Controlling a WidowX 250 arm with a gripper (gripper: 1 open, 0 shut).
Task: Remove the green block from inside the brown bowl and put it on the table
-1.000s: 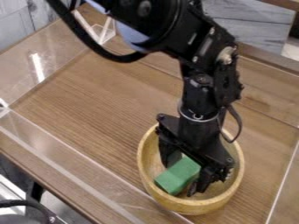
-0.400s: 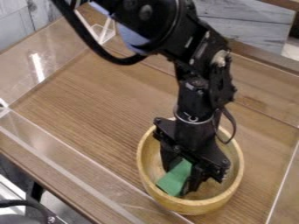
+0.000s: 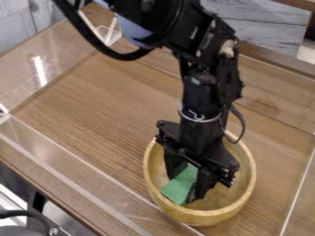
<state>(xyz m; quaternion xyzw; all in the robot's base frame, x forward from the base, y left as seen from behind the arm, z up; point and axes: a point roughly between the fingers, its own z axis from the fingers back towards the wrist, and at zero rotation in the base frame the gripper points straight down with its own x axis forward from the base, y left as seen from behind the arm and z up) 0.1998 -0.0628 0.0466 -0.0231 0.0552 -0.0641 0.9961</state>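
i'm over a wide brown wood-grain table (image 3: 110,111), the grain running in long streaks, with clear acrylic walls (image 3: 50,55) standing along its edges and catching pale glare. beyond the far edge there's a light, blurry backdrop, nothing i can make out sharply. no labels, no brand marks, no writing readable anywhere.

my gripper (image 3: 194,180) points straight down into the brown bowl (image 3: 167,198), which sits near the table's near right side, close to the front edge. my black arm rises up toward the far left corner, a blue patch showing on its upper part.

my fingers are clenched on the green block (image 3: 181,186). the block is inside the bowl, tilted, its lower end down near the bowl's floor on the near left side, its upper end pinched between my dark fingers (image 3: 176,166).
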